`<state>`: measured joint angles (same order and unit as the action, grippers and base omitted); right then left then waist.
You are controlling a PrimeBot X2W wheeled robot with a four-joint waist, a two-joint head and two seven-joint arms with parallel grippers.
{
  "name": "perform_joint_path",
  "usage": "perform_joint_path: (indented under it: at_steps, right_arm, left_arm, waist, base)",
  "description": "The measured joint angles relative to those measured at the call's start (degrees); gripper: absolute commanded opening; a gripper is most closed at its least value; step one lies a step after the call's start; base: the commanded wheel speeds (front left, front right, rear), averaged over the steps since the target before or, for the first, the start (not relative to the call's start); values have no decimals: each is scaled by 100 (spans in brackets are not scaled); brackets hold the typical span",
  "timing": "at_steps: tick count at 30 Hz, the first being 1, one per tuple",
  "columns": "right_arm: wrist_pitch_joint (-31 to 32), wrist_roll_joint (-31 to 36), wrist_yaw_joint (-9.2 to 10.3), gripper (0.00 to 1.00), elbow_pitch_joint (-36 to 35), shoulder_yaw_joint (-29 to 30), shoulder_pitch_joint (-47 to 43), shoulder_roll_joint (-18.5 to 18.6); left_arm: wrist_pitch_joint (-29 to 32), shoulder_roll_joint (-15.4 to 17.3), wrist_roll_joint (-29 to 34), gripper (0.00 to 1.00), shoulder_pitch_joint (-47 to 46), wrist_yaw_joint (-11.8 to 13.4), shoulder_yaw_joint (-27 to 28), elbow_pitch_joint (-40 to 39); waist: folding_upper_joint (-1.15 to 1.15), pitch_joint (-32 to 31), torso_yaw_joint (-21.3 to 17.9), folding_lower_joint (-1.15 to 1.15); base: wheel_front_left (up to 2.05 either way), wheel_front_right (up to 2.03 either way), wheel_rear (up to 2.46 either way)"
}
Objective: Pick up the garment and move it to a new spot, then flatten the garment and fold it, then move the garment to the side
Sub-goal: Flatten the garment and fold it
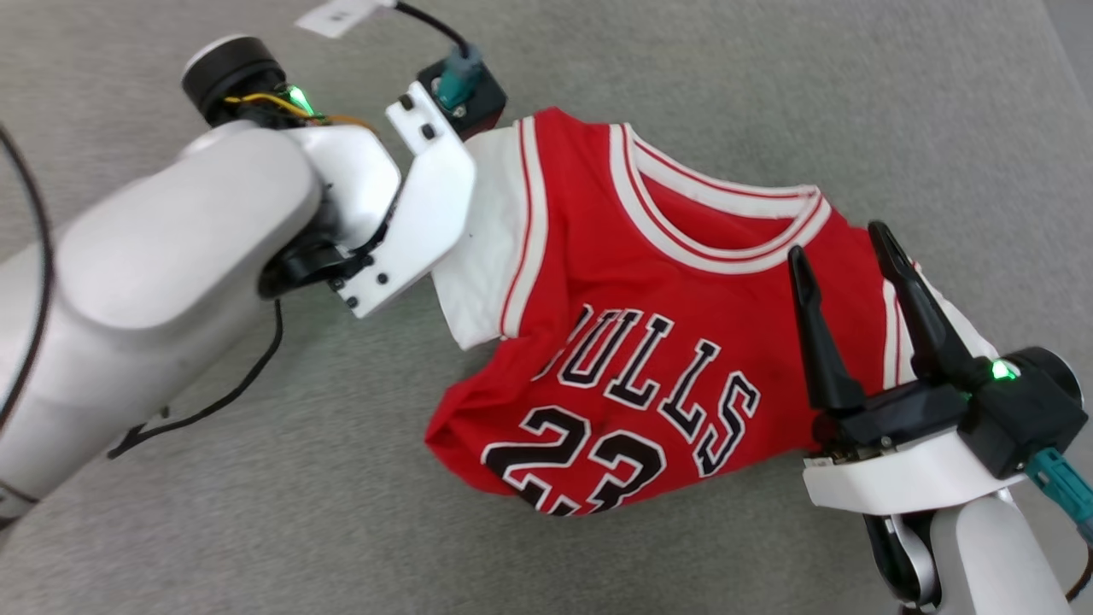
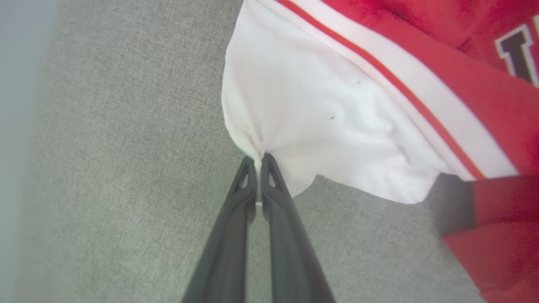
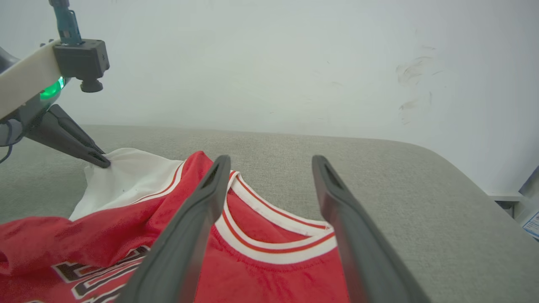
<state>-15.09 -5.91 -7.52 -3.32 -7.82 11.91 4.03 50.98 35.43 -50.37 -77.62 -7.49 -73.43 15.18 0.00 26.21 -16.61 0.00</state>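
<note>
The garment [image 1: 632,342], a red shirt with white sleeves and black "BULLS 23" lettering, lies face up and rumpled on the grey cushion. My left gripper [image 2: 258,162] is shut on the edge of its white sleeve [image 2: 320,122], the cloth pinched between the fingertips; from the right wrist view those left fingers [image 3: 90,153] meet the sleeve's corner [image 3: 122,176]. In the head view the left wrist housing hides the fingers. My right gripper [image 1: 841,239] stands open above the shirt's other shoulder, its fingers [image 3: 198,210] beside the striped collar [image 3: 273,235], holding nothing.
The grey fabric surface [image 1: 897,111] spreads on every side of the shirt. A pale wall [image 3: 294,63] rises behind its far edge. A black cable [image 1: 213,401] hangs under my left forearm. A white tag [image 1: 337,15] lies at the top.
</note>
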Motion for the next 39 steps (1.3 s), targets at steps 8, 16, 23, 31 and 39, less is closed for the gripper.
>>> perform_joint_path:
  at_steps: [8, 16, 23, 31, 39]
  right_arm:
    - [0, 4, 0, 100, 80, 31, -221, 154]
    - [0, 2, 0, 100, 132, -33, -255, 240]
    - [0, -15, 0, 100, 214, -2, -253, 270]
    - [0, -15, 0, 100, 266, 85, -266, 290]
    - [0, -15, 0, 100, 220, 5, -279, 289]
  left_arm:
    - [-285, 995, -458, 0, 202, 0, 34, -325]
    - [-388, 1795, -801, 0, 853, 313, 56, -15]
    - [-644, 1856, -1124, 0, 1519, 523, 55, 519]
    - [-1040, 1656, -1028, 100, 1449, 444, 153, 878]
    - [-659, 1768, -1035, 100, 985, 346, 281, 670]
  waist:
    - [0, -466, 590, 0]
    - [0, -663, 932, -1]
    - [0, -522, 799, 0]
    - [0, -626, 838, -1]
    - [0, -709, 862, -1]
  base:
    - [0, 0, 0]
    - [0, 0, 0]
    - [0, 0, 0]
    - [0, 0, 0]
    - [0, 0, 0]
